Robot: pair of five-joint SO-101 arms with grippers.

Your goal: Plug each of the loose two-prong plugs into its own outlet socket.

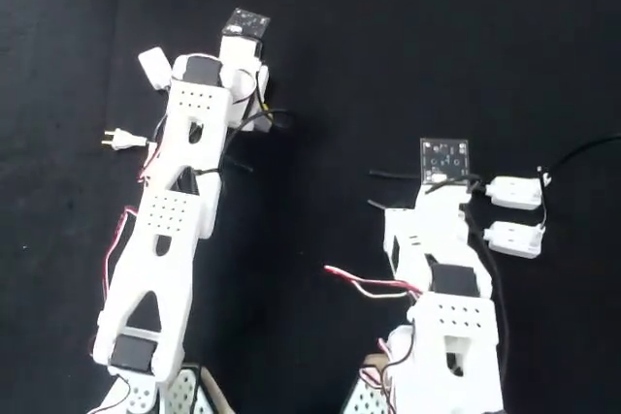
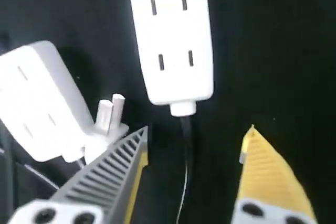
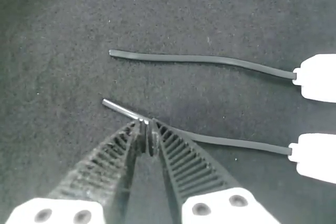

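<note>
- High view has the left arm (image 1: pixel 175 210) stretched far over the black cloth-covered table (image 1: pixel 330 65). A loose white two-prong plug with yellow prongs (image 1: pixel 121 140) lies on the cloth just left of that arm.
- Left wrist view has the left claw (image 2: pixel 198 129) spread wide, holding nothing, with its ribbed grey finger (image 2: pixel 113 174) and yellow finger (image 2: pixel 262 174) well apart above the cloth.
- Beyond those fingers lies a white rectangular outlet block with four slots (image 2: pixel 173 40); its thin black cord (image 2: pixel 185 182) runs back between the fingers.
- A second white outlet block (image 2: pixel 42 103) lies tilted beside the first. A white plug with two pale prongs (image 2: pixel 107 124) touches it, just by the grey fingertip, its prongs bare.
- Right wrist view has the right claw (image 3: pixel 146 129) pressed together, pinching a thin black cable (image 3: pixel 226 141) near its loose end.
- That cable runs to a white plastic piece (image 3: pixel 317 158). A second black cable (image 3: pixel 199 59) lies apart from it and ends at another white piece (image 3: pixel 317 77).
- In the high view the right arm (image 1: pixel 451 322) sits near, with those two white pieces just right of it.
</note>
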